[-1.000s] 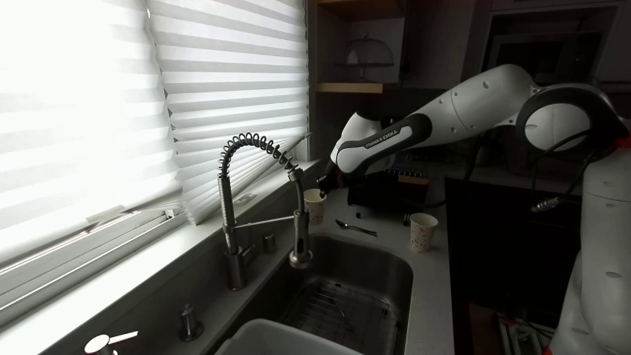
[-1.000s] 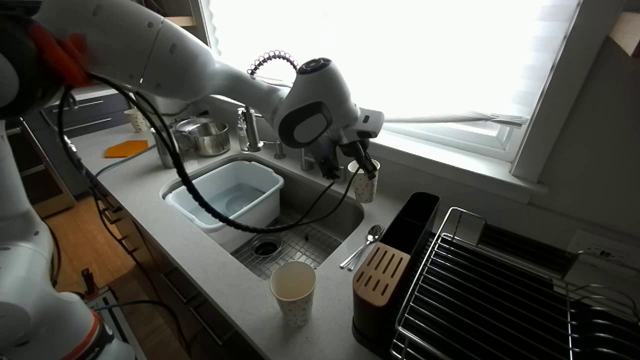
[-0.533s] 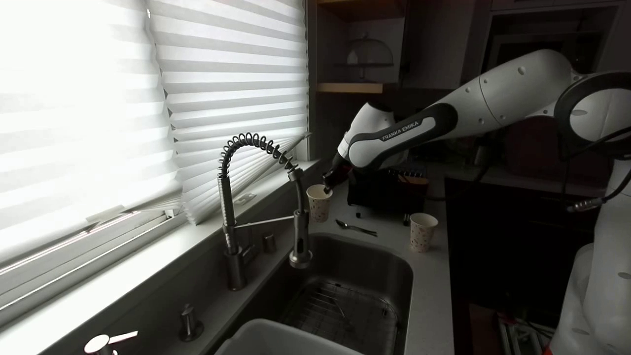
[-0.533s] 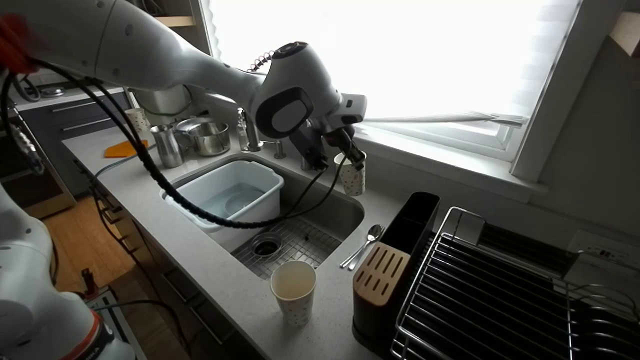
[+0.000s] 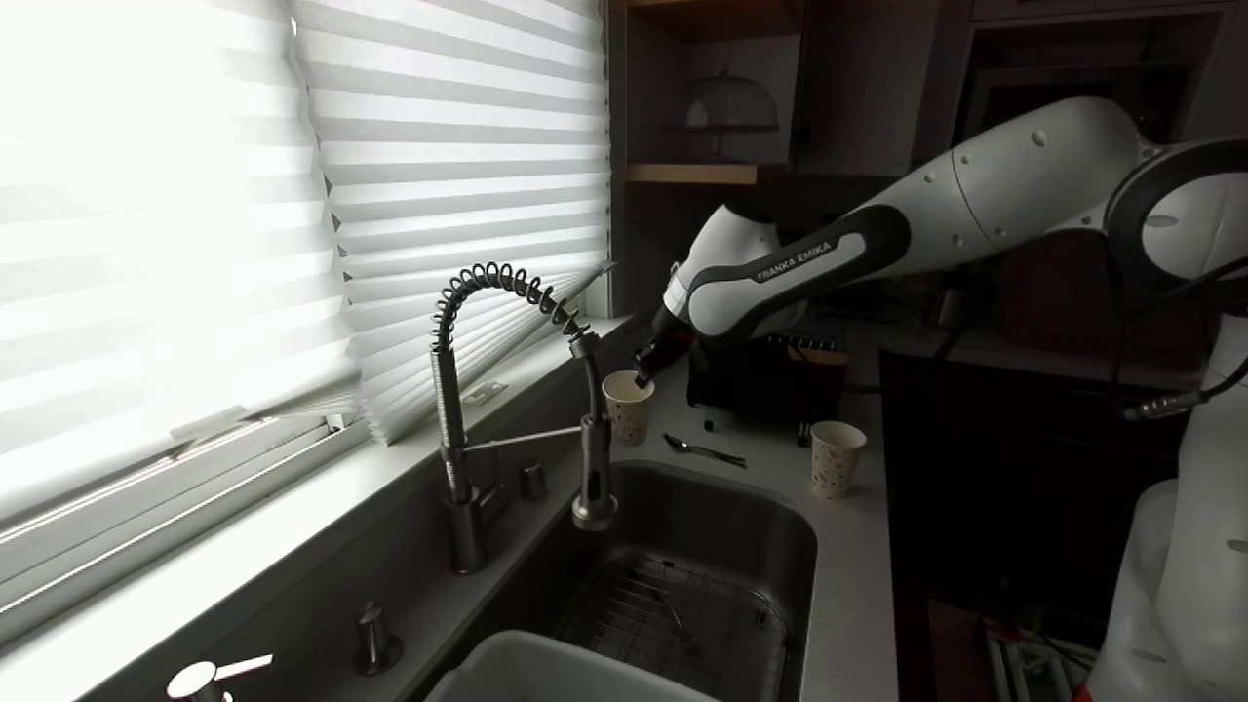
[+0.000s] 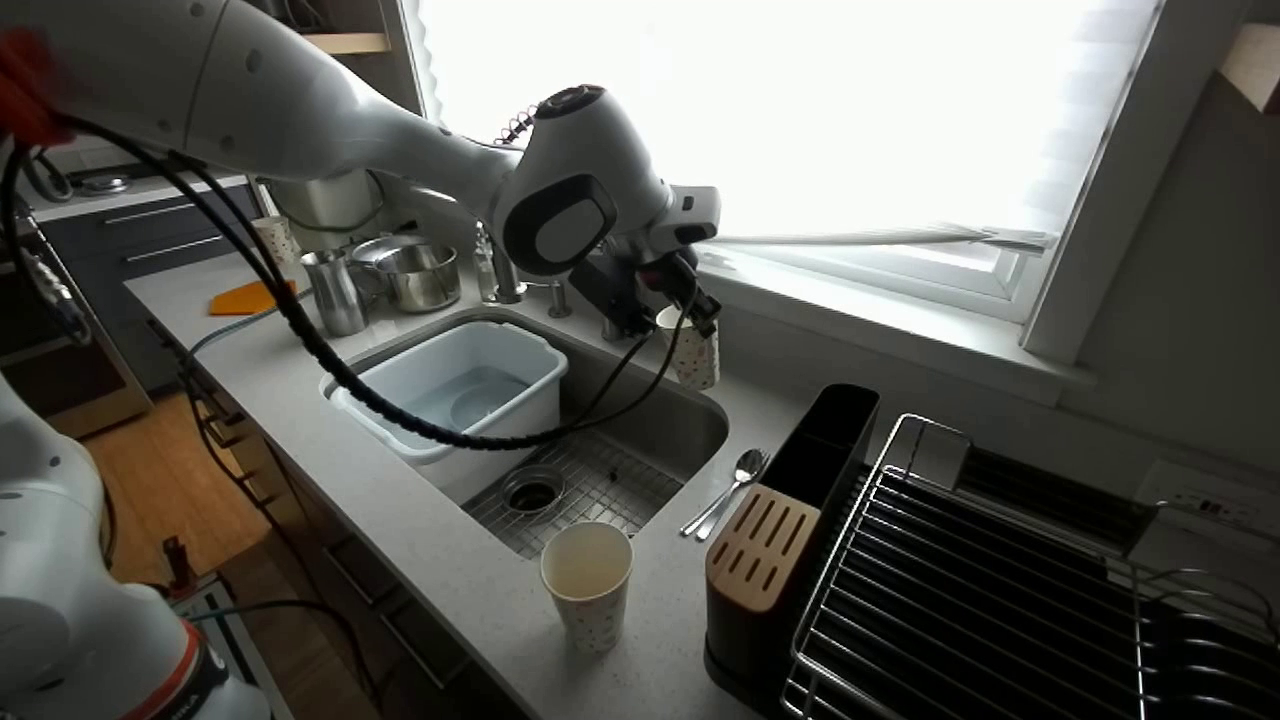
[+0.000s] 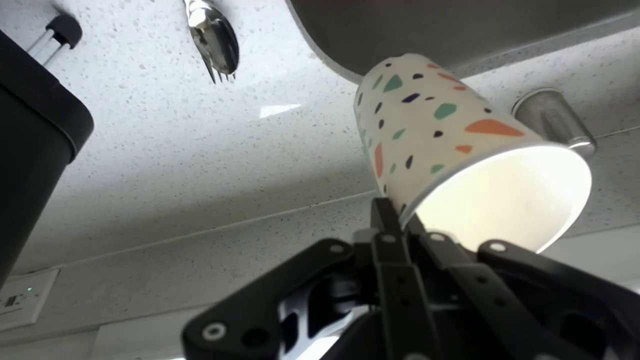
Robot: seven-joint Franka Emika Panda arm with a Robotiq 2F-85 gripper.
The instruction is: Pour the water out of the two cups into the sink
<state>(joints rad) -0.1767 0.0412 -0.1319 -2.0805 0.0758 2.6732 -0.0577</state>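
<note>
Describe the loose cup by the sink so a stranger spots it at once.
Start at the sink. On the counter by its corner, near the black wood-lidded holder, stands the loose cup. The neighbouring cup is pinched in the hand; this one stands free.

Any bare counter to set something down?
Bare: pale speckled counter between the dark steel sink and front edge. Tighter: between the standing cream patterned paper cup and black wooden-topped utensil holder. Crowded: between holder and sink, with silver cutlery, the matching cup in the jaws nearby.

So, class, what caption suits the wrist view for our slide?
Gripper pinches a cup by its rim near the sink; cutlery beyond.
</note>
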